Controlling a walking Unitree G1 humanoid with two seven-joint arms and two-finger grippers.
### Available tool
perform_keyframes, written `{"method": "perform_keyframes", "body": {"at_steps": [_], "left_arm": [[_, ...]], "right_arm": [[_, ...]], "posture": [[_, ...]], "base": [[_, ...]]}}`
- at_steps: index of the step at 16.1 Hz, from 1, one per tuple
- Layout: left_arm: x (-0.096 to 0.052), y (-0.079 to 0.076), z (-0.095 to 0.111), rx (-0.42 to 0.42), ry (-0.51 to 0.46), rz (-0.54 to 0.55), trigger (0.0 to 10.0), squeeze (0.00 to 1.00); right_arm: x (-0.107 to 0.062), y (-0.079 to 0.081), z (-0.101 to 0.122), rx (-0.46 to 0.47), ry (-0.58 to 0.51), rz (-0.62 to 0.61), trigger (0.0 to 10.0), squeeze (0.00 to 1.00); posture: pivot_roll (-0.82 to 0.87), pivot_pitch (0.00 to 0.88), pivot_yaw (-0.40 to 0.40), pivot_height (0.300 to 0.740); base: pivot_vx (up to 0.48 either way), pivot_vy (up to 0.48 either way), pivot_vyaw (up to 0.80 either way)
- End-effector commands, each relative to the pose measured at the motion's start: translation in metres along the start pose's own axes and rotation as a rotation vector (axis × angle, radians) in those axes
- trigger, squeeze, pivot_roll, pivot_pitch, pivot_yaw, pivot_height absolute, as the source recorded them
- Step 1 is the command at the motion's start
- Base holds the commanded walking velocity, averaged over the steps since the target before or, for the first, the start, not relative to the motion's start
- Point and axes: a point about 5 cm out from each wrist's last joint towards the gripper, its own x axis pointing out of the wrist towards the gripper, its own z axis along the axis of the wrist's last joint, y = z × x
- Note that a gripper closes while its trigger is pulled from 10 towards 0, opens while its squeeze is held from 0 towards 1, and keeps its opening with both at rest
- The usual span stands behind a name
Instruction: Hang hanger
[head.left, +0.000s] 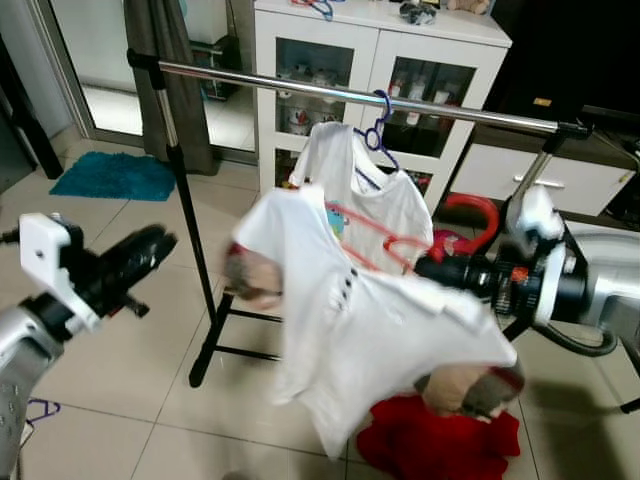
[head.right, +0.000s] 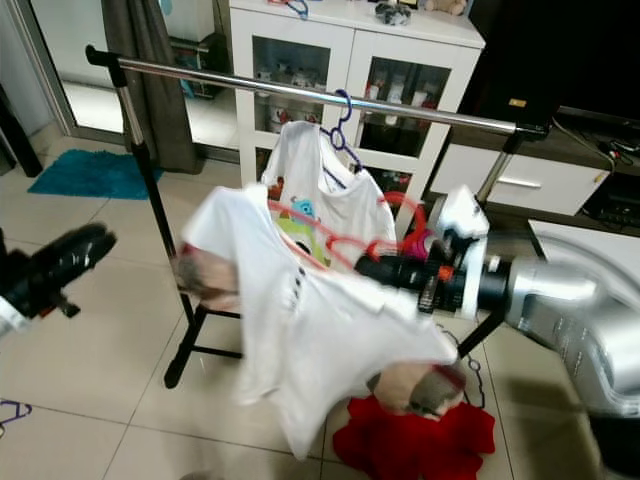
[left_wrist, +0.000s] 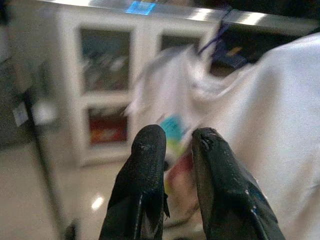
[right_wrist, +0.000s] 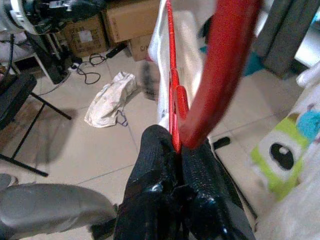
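One chrome clothes rail (head.left: 330, 95) across frame, carrying a white printed shirt (head.left: 385, 205) on a blue hanger (head.left: 377, 135). Below and in front, blurred white T-shirt (head.left: 360, 330) on red hanger (right_wrist: 220, 75), pinched at the hook by right gripper (right_wrist: 177, 145). Left gripper (left_wrist: 172, 150) raised nearby, fingers nearly together, empty.

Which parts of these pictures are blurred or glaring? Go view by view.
Left eye view: the white shirt on the red hanger is motion-smeared, while the rail stays sharp. Right eye view: same smear; the left claw is soft. Left wrist view: blurred throughout, with glare along the rail. Right wrist view: the right claw and floor are fairly crisp, the shirt behind blurred.
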Motion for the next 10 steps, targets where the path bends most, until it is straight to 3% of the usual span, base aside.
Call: {"method": "perform_keyframes", "body": {"at_steps": [1, 3, 4, 7, 10], "left_arm": [[-0.001, -0.002, -0.006, 0.016, 0.042, 0.048, 10.0, 0.00], [-0.003, -0.008, -0.015, -0.014, 0.071, 0.081, 10.0, 0.00], [0.006, -0.027, -0.017, -0.021, 0.066, 0.047, 10.0, 0.00], [0.024, -0.055, -0.024, 0.012, 0.068, 0.054, 10.0, 0.00], [0.031, -0.071, -0.029, 0.047, 0.078, 0.064, 10.0, 0.00]], "right_arm": [[0.001, 0.006, -0.002, -0.008, 0.021, 0.000, 10.0, 0.00], [0.002, 0.015, -0.013, 0.050, 0.039, -0.018, 10.0, 0.00], [0.009, 0.017, -0.026, 0.081, 0.086, -0.079, 10.0, 0.00], [0.032, 0.021, -0.050, 0.191, 0.114, -0.196, 10.0, 0.00], [0.046, 0.020, -0.069, 0.197, 0.103, -0.339, 10.0, 0.00]], "posture": [[0.12, 0.029, -0.063, 0.740], [0.12, 0.030, -0.057, 0.740], [0.12, 0.032, -0.053, 0.740], [0.11, 0.036, -0.055, 0.740], [0.12, 0.026, -0.053, 0.740]], "base": [[0.000, 0.000, 0.00], [0.000, 0.000, 0.00], [0.000, 0.000, 0.00], [0.000, 0.000, 0.00], [0.000, 0.000, 0.00]]}}
